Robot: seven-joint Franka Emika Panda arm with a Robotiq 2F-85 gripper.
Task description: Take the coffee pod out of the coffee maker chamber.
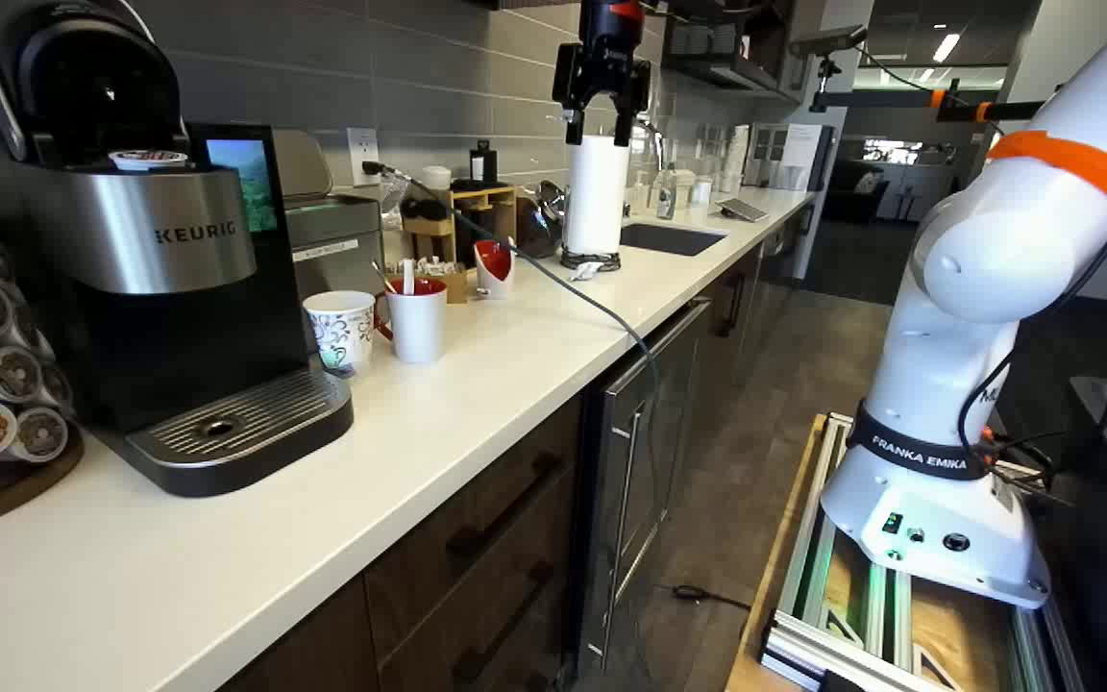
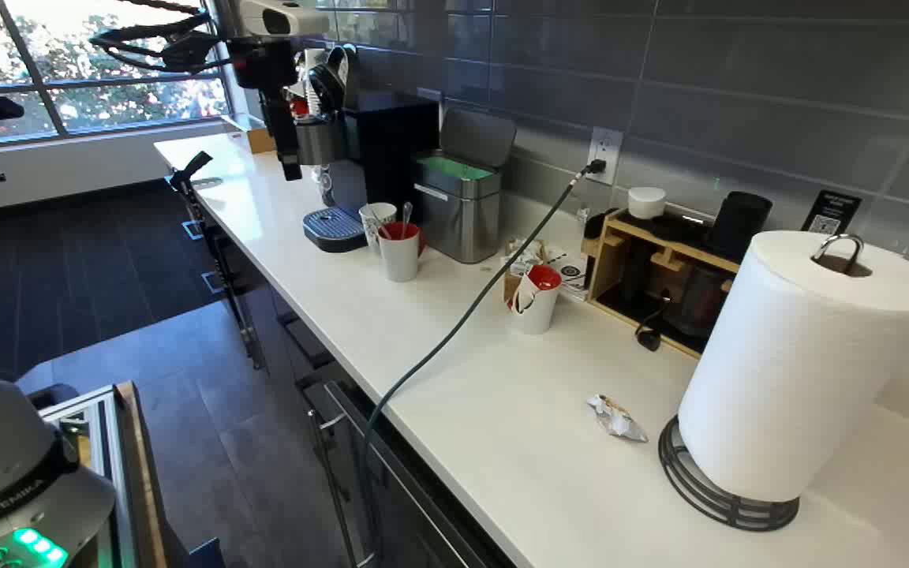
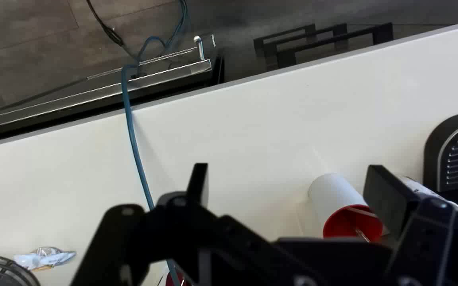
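Below the raised coffee maker head (image 1: pixel 83 82) sits a pod (image 1: pixel 148 160); a red-lined mug (image 1: pixel 419 327) holds utensils (image 2: pixel 406 214); the fingers (image 3: pixel 385 194) are parted.

Looking along the counter (image 1: pixel 438 404), brewer (image 1: pixel 164 235) near, in an exterior view | facing the window (image 2: pixel 60 47), towel roll (image 2: pixel 798 371) near, in an exterior view | counter from above, wrist view | brewer, towel roll in both exterior views

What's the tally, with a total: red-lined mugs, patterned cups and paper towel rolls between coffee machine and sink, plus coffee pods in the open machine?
Red-lined mugs: 2
Patterned cup: 1
Paper towel roll: 1
Coffee pod: 1
Total: 5
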